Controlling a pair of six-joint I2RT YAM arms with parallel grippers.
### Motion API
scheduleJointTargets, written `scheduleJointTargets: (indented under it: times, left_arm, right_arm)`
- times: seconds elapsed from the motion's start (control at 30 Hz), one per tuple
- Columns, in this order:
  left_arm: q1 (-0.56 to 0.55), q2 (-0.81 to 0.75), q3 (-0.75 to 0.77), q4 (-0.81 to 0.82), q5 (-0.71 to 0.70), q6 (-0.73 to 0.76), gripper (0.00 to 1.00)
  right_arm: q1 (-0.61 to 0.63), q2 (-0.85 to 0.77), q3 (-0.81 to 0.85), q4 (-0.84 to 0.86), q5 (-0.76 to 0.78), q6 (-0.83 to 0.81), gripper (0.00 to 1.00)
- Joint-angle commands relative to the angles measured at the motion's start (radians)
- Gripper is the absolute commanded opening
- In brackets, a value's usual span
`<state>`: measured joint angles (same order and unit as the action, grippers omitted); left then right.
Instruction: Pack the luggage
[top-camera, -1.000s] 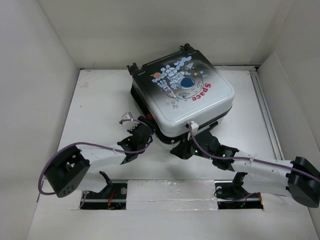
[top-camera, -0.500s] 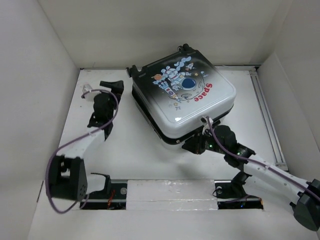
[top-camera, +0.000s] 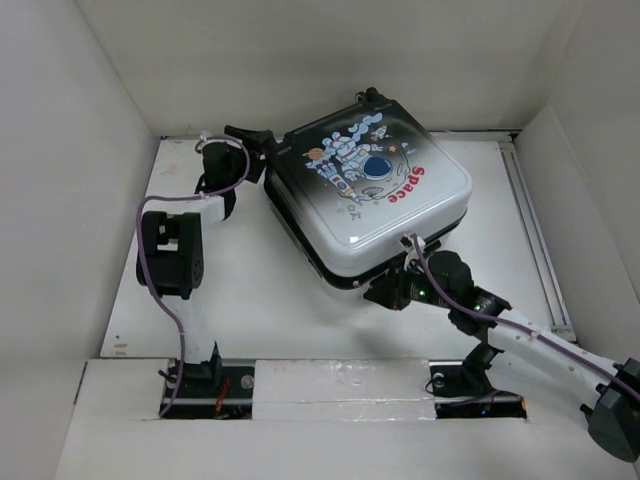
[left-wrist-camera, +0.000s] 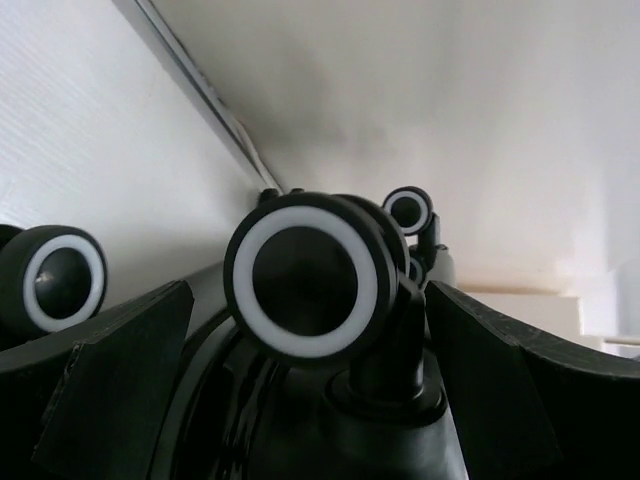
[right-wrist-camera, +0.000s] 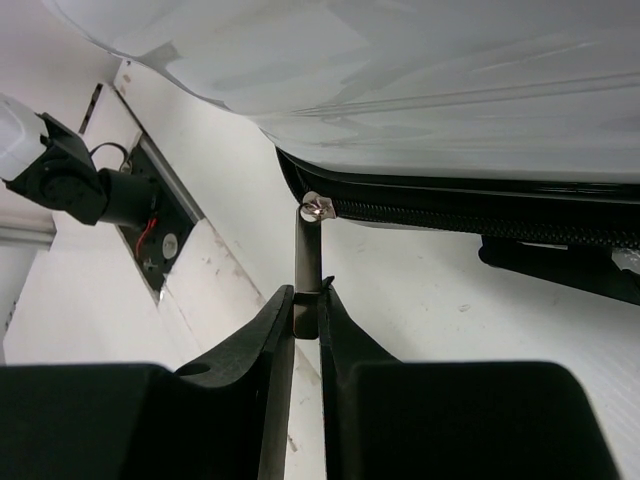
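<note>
At centre of the top view, slightly toward the back wall, the luggage lies flat on the white table, shell halves together, astronaut print up. Right gripper is clamped on the metal zipper pull at the near corner; only the tab's tip sits between the pads. Left gripper has its fingers spread either side of a black wheel at the case's upper-left corner (contact not discernible). Risk: the tab slips free if the pull strays off the zipper track; an unbraced case could slide or swivel, stalling the slider at the corner.
</note>
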<state>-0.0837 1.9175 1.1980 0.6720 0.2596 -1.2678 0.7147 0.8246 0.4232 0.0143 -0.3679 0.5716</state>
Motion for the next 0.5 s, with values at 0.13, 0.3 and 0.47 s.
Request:
scheduleJointTargets:
  times: [0.13, 0.3, 0.47]
  left_arm:
    - [0.001, 0.047, 0.051, 0.191, 0.044, -0.131, 1.0]
    - [0.001, 0.12, 0.038, 0.344, 0.044, -0.263, 0.97]
    - [0.01, 0.138, 0.008, 0.431, 0.004, -0.306, 0.87]
  right_arm:
    - [0.026, -0.028, 0.005, 0.072, -0.04, 0.005, 0.0]
    - [0.026, -0.038, -0.004, 0.072, -0.031, 0.014, 0.0]
    - [0.035, -0.038, -0.004, 0.081, -0.031, 0.014, 0.0]
